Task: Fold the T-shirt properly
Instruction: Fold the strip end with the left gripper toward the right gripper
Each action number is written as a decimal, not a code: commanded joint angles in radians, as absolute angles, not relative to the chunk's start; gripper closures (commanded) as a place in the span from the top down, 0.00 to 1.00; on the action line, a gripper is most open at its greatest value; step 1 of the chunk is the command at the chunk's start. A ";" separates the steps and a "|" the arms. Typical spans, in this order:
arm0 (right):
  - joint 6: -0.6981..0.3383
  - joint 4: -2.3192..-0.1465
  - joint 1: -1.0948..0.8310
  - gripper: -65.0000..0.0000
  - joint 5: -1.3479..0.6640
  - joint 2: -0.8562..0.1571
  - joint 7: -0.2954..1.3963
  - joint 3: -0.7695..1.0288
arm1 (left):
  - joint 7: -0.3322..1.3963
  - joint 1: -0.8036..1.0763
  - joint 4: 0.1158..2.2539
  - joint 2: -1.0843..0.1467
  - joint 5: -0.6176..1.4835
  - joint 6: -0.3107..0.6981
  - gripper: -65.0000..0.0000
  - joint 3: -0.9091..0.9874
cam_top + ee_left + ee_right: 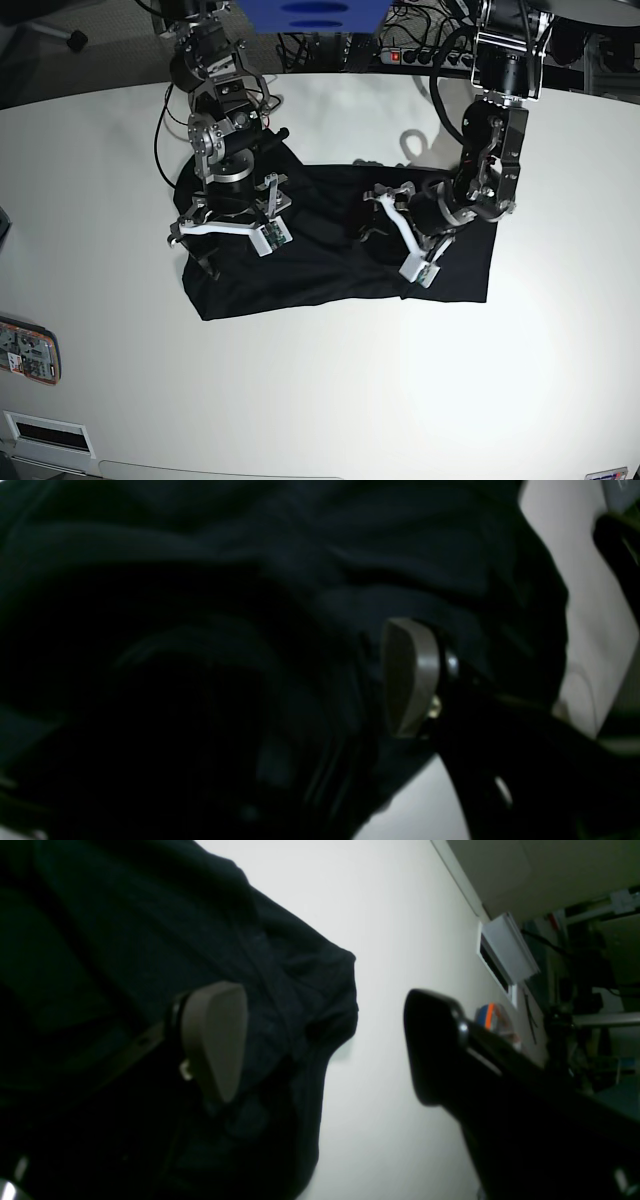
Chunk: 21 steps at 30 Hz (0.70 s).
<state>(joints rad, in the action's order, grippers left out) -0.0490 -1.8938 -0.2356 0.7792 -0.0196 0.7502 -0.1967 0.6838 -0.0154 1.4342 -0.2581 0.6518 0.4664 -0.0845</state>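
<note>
The black T-shirt lies spread as a wide, wrinkled rectangle on the white table. My left gripper hovers low over its right half with its dark jaws part open. In the left wrist view one grey pad shows against the T-shirt; the other finger is lost in the dark. My right gripper stands open over the left half. In the right wrist view its fingers are far apart over the T-shirt, near a cloth edge, holding nothing.
A small colourful device lies at the table's left edge, with a white vented box below it. Cables and a power strip run behind the table. A blue object sits at the back.
</note>
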 commanded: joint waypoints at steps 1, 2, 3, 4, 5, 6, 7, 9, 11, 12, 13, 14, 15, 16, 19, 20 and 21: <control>-0.036 -1.916 -0.225 0.72 0.785 -0.018 0.730 -0.196 | 0.657 -0.045 1.457 -0.262 0.671 0.475 0.60 -0.091; -0.036 -1.916 -0.225 0.72 0.785 -0.018 0.730 -0.196 | 0.657 -0.048 1.457 -0.260 0.674 0.475 0.60 -0.099; -0.036 -1.916 -0.225 0.72 0.785 -0.018 0.730 -0.196 | 0.657 -0.051 1.457 -0.260 0.674 0.475 0.60 -0.105; -0.036 -1.916 -0.225 0.72 0.785 -0.018 0.730 -0.196 | 0.657 -0.058 1.463 -0.260 0.674 0.473 0.60 -0.107; -0.036 -1.916 -0.225 0.72 0.785 -0.018 0.730 -0.196 | 0.657 -0.070 1.463 -0.259 0.674 0.473 0.60 -0.108; -0.036 -1.916 -0.225 0.72 0.783 -0.018 0.730 -0.194 | 0.659 -0.081 1.468 -0.259 0.674 0.473 0.60 -0.108; -0.036 -1.916 -0.225 0.72 0.783 -0.018 0.730 -0.193 | 0.659 -0.085 1.471 -0.259 0.674 0.473 0.60 -0.108; -0.036 -1.914 -0.225 0.72 0.782 -0.016 0.730 -0.188 | 0.659 -0.091 1.489 -0.259 0.674 0.473 0.60 -0.108; -0.036 -1.914 -0.225 0.72 0.762 -0.013 0.737 -0.177 | 0.659 -0.091 1.511 -0.262 0.677 0.475 0.60 -0.105; -0.036 -1.914 -0.225 0.72 0.730 -0.013 0.759 -0.153 | 0.659 -0.090 1.527 -0.263 0.677 0.475 0.60 -0.102; -0.036 -1.914 -0.222 0.72 0.682 -0.013 0.783 -0.130 | 0.659 -0.085 1.544 -0.266 0.677 0.475 0.60 -0.101; -0.036 -1.914 -0.217 0.72 0.631 -0.013 0.808 -0.110 | 0.657 -0.084 1.560 -0.268 0.676 0.475 0.60 -0.099; -0.036 -1.914 -0.216 0.72 0.576 -0.015 0.828 -0.082 | 0.657 -0.084 1.577 -0.277 0.673 0.475 0.60 -0.096; -0.036 -1.914 -0.216 0.72 0.503 -0.016 0.849 -0.044 | 0.654 -0.076 1.593 -0.300 0.674 0.475 0.60 -0.084; -0.036 -1.913 -0.199 0.72 0.262 -0.018 0.900 0.077 | 0.638 -0.031 1.643 -0.338 0.677 0.476 0.60 -0.022; -0.038 -1.911 -0.182 0.72 0.168 -0.018 0.918 0.122 | 0.610 -0.013 1.656 -0.338 0.677 0.476 0.60 0.016; -0.041 -1.910 -0.166 0.72 0.084 -0.018 0.935 0.156 | 0.579 0.007 1.669 -0.335 0.677 0.476 0.60 0.054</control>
<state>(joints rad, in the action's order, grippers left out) -0.0368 -1.8893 -0.1867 0.0650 -0.0170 0.9714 0.1616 0.5983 0.0204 1.6447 -0.3355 0.6571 0.4690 0.0555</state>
